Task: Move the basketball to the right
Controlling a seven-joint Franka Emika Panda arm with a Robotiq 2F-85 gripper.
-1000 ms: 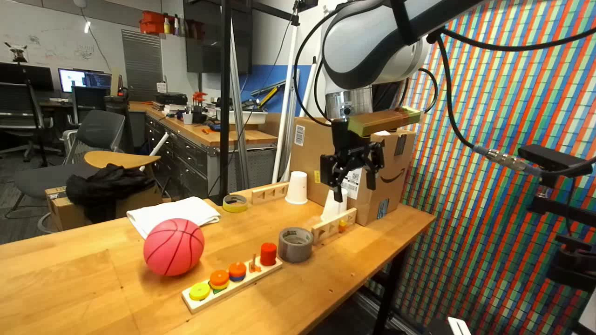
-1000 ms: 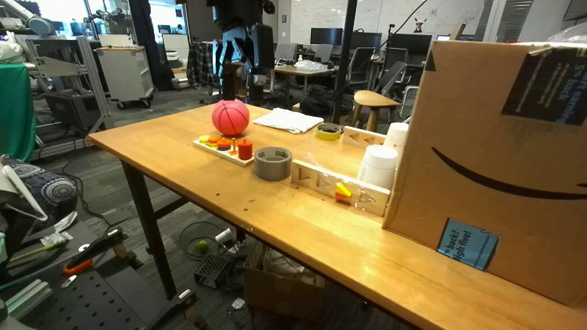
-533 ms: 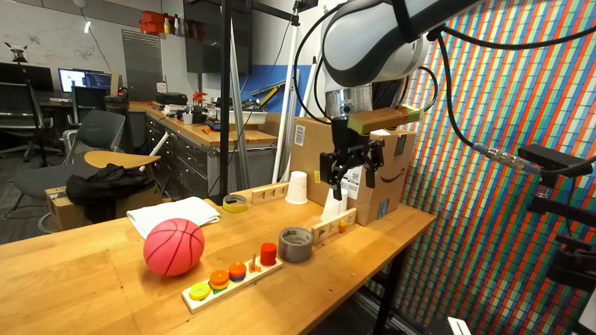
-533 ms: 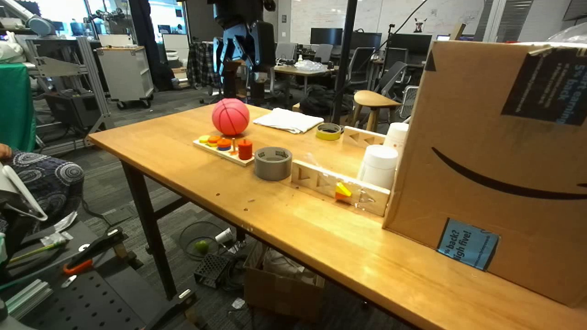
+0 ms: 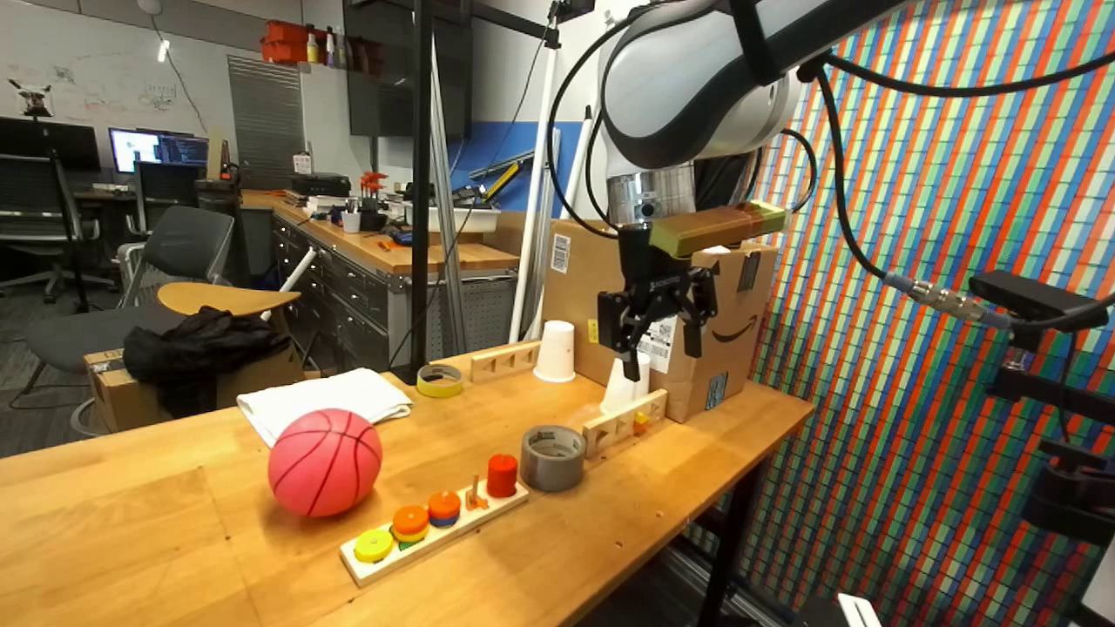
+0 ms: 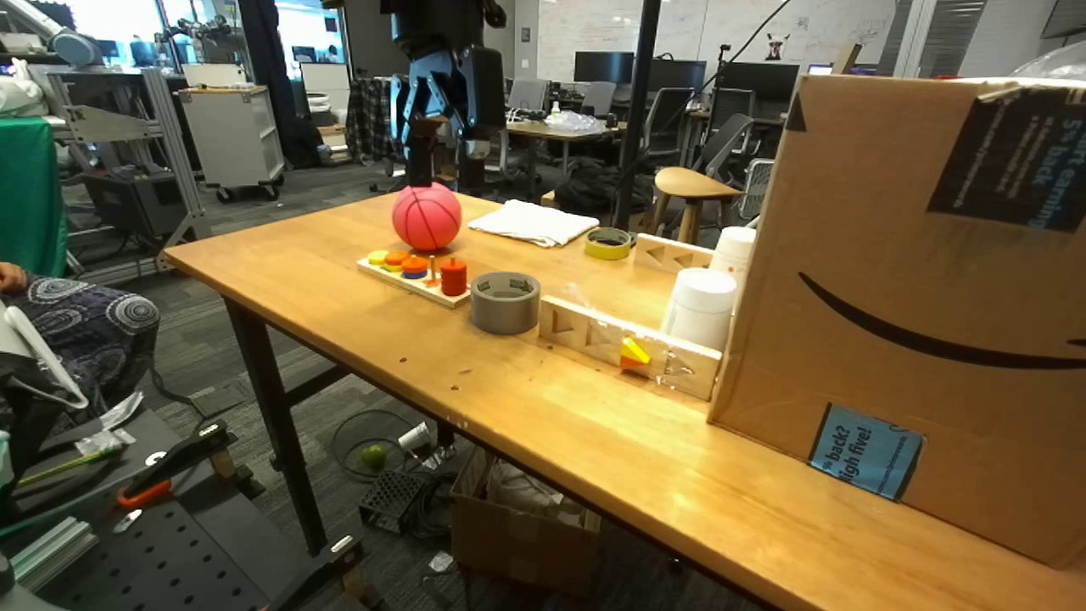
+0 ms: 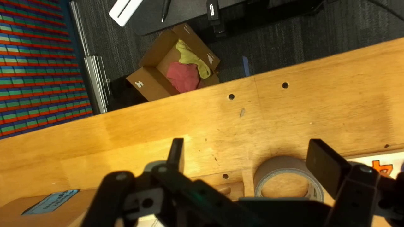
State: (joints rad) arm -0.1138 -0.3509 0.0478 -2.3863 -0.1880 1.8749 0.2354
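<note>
The gripper [image 5: 663,359] hung above the tabletop [image 5: 523,557], apart from all items on it. Its jaws stood wide, with nothing between them. With a single arm [image 5: 675,87] fitted, no choice of side arose.

First in line from the jaws, in an exterior view, a roll of grey tape [image 5: 553,470] stood lower and to the left. Next came the pegged board [image 5: 440,535], its coloured rings [image 5: 410,522] leading away from the tape. Farther along, the basketball [image 5: 326,462] rested on the tabletop near the board's yellow-ring end, low and to the left of the jaws and well apart from them. The wrist view did not show the ball; as the board entered there at the right edge, the ball was judged to lie off that side. In an exterior view the jaws overlapped the top of the ball [image 6: 427,218]; this was judged a sight-line effect, not contact.

The ball was round, without a long axis, so wrist turn was judged of little account; sideways travel, then a centred descent, appeared to be required. Whether the jaws could span it could not be confirmed, and rolling was judged a risk. Beyond, just to its right in an exterior view, lay a white cloth [image 6: 536,222].
</note>
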